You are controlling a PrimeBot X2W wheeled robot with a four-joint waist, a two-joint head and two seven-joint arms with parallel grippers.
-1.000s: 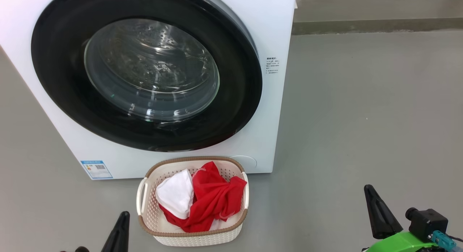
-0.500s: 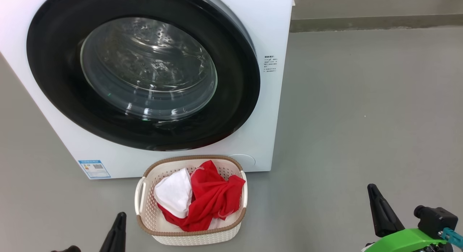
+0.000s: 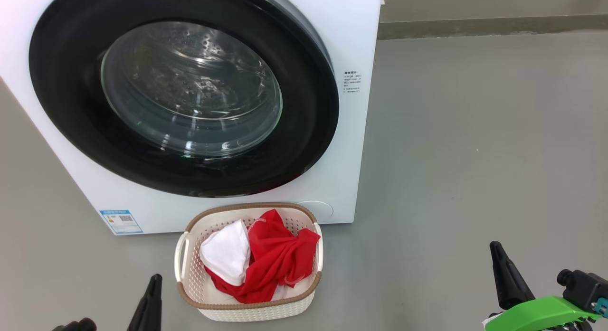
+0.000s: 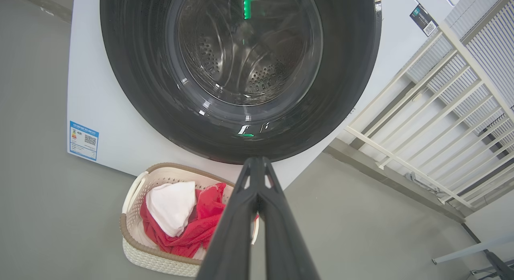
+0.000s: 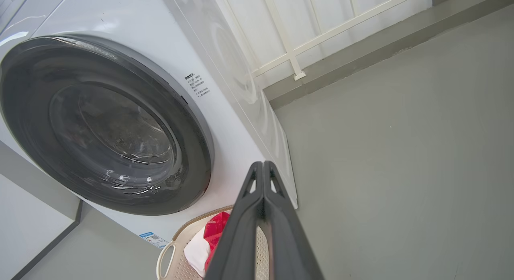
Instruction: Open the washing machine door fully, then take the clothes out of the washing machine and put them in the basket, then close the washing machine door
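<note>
Laundry in the basket, door shut, both hands empty.

Nearest, the left hand [image 4: 257, 161] and the right hand [image 5: 263, 165] hang low on either side. Each has its two dark fingers pressed together on nothing, well apart from everything, a pose that leaves basket and door unobstructed. Between them on the floor [image 3: 475, 155] stands the basket [image 3: 256, 316], just in front of the machine's lower edge, probably set there so a load lifted from the drum has a short trip. The clothes [image 3: 270, 260], red fabric with a white piece at the left, lie heaped inside it. Behind, the washing machine door [image 3: 304, 131] sits flush against the washing machine [image 3: 351, 36]. No red shows through its glass, so I judge the task essentially finished.
</note>
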